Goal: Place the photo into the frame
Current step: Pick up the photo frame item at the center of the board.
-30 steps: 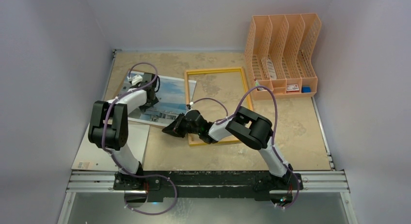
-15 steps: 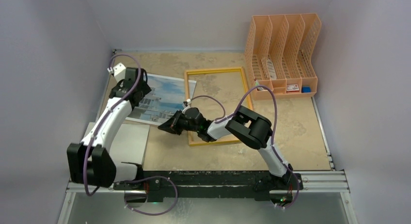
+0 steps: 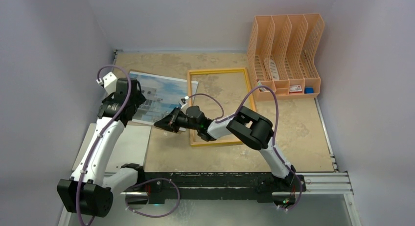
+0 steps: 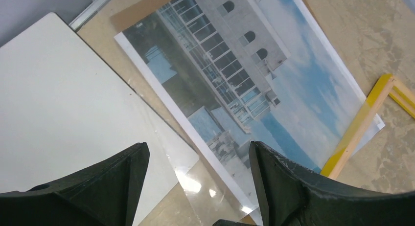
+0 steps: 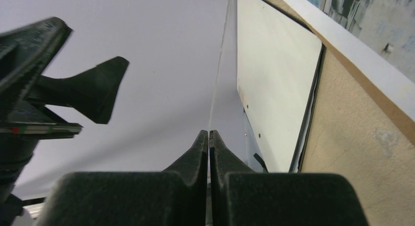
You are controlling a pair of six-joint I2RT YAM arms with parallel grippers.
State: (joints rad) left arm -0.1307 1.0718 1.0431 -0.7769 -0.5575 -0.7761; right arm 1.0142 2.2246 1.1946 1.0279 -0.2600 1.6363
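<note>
At the left of the bench (image 3: 293, 128), a blank grey-white panel (image 3: 134, 145) is seen lying flat. Above its far corner the left fingers (image 4: 195, 155) are held spread, with nothing between them. The photo (image 3: 164, 91) is found face up at about their 1 o'clock in the wrist view, close below. In the overhead view its long axis is laid roughly from 9 to 3 o'clock. At its near edge, about 6 o'clock, the right fingers (image 5: 209, 134) are pressed together on what may be a thin clear sheet, though the edge is too faint to be sure. The frame (image 3: 218, 70) is set at the photo's 3 o'clock, with its left rail crossing the photo's corner. Its long axis runs from 12 to 6, so a quarter turn is judged to be needed. The left arm is judged the better placed, its fingers being free.
</note>
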